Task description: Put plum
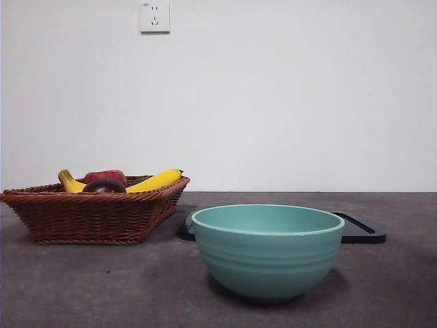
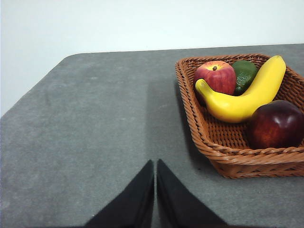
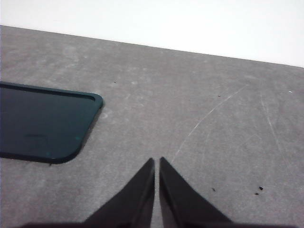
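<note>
The plum (image 2: 277, 124) is dark maroon and glossy, lying in the near corner of the brown wicker basket (image 2: 199, 128). In the front view it (image 1: 104, 186) peeks over the basket rim (image 1: 89, 212) at the left. My left gripper (image 2: 155, 166) is shut and empty over bare table, well apart from the basket. My right gripper (image 3: 156, 164) is shut and empty over bare table, beside a dark tray (image 3: 42, 123). Neither arm shows in the front view.
The basket also holds a red apple (image 2: 215, 76), a yellow banana (image 2: 247, 92) and a green fruit (image 2: 245, 73). A teal bowl (image 1: 268, 249) stands in the front middle, with the dark tray (image 1: 362, 229) behind it. The table edge runs at the far left in the left wrist view.
</note>
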